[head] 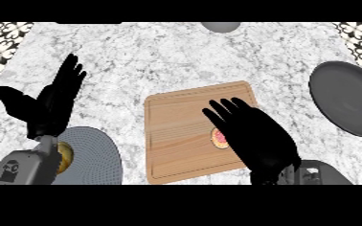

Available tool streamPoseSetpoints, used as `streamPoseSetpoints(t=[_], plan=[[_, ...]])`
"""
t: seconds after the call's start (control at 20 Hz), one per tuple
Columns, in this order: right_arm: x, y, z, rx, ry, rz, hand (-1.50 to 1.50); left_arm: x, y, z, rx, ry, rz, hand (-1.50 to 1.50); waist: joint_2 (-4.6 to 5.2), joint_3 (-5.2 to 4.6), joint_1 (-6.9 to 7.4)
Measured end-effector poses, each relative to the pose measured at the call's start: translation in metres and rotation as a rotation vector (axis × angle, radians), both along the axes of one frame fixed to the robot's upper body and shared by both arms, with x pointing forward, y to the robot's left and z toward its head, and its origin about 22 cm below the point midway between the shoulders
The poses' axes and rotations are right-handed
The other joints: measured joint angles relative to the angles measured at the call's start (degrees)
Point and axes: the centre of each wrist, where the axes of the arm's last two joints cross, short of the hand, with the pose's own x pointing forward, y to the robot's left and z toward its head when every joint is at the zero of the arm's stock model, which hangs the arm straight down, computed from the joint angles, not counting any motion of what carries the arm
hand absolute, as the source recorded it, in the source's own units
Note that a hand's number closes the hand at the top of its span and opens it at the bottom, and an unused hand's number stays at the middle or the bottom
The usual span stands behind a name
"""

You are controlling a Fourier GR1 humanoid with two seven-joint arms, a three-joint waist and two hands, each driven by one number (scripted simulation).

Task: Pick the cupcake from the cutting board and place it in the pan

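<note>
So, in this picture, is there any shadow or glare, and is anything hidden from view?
Head view: light is even, with no glare on the marble counter and no clear shadows; the right hand covers part of the cupcake on the cutting board; the pan is cut by the right edge; the left hand rests open at the left.

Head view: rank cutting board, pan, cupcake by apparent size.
1. Cutting board, largest.
2. Pan, cut off by the right edge, so its full size is unsure.
3. Cupcake, smallest, partly hidden by the right hand.
</note>
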Motion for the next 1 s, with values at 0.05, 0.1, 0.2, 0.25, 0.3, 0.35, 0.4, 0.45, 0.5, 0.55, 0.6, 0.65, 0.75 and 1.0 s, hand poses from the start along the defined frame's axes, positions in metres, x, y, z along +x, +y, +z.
streamPoseSetpoints(t=[0.05, 0.1, 0.2, 0.25, 0.3, 0.35, 0.4, 0.45, 0.5, 0.55, 0.6, 0.65, 0.75, 1.0], plan=[[0.0, 0.004, -0.003, 0.0, -0.002, 0.003, -1.5, -0.004, 0.001, -0.001, -0.001, 0.001, -0.001, 0.0, 0.0, 0.0, 0.06], [0.001, 0.006, -0.004, 0.0, -0.003, 0.003, -1.5, -0.004, -0.003, -0.002, -0.003, -0.002, -0.001, 0.0, 0.01, 0.0, 0.05], [0.008, 0.014, -0.008, -0.01, 0.002, -0.004, -1.5, -0.008, 0.001, 0.001, -0.002, -0.003, -0.001, 0.0, 0.01, 0.0, 0.17], [0.008, 0.017, -0.011, -0.017, 0.006, -0.009, -1.5, -0.004, 0.001, -0.002, 0.0, -0.002, 0.005, 0.0, 0.04, 0.01, 0.09], [0.008, 0.019, -0.014, -0.026, 0.012, -0.014, -1.5, 0.0, 0.0, -0.004, 0.0, 0.001, 0.002, 0.0, 0.06, 0.0, 0.01], [0.008, 0.022, -0.019, -0.037, 0.014, -0.021, -1.5, 0.0, -0.001, -0.001, -0.005, 0.0, 0.002, 0.0, 0.05, 0.0, 0.03], [0.01, 0.023, -0.02, -0.044, 0.013, -0.03, -1.5, -0.003, -0.001, 0.004, -0.002, 0.001, 0.0, 0.0, 0.04, 0.01, 0.08], [0.012, 0.02, -0.021, -0.055, 0.012, -0.038, -1.5, -0.005, 0.001, 0.007, -0.002, 0.001, -0.001, 0.0, 0.03, 0.01, 0.09], [0.011, 0.024, -0.022, -0.06, 0.008, -0.047, -1.5, -0.002, 0.002, 0.003, -0.003, 0.001, 0.003, 0.0, 0.04, 0.02, 0.02], [0.014, 0.022, -0.024, -0.071, 0.006, -0.053, -1.5, -0.003, 0.003, 0.004, -0.004, -0.001, 0.003, 0.0, 0.04, 0.01, 0.03], [0.015, 0.024, -0.029, -0.084, 0.005, -0.059, -1.5, -0.005, 0.003, 0.003, -0.004, -0.002, 0.001, 0.0, 0.04, 0.01, 0.06], [0.017, 0.022, -0.028, -0.082, 0.004, -0.066, -1.5, -0.003, 0.004, 0.002, -0.003, -0.005, 0.002, 0.0, 0.06, 0.02, 0.03], [0.02, 0.022, -0.033, -0.083, 0.012, -0.067, -1.5, -0.004, 0.003, 0.008, -0.005, 0.0, 0.001, 0.0, 0.05, 0.01, 0.04], [0.029, 0.026, -0.051, -0.093, 0.035, -0.068, -1.5, -0.004, 0.003, 0.0, -0.002, -0.003, -0.002, 0.0, 0.06, 0.02, 0.05]])
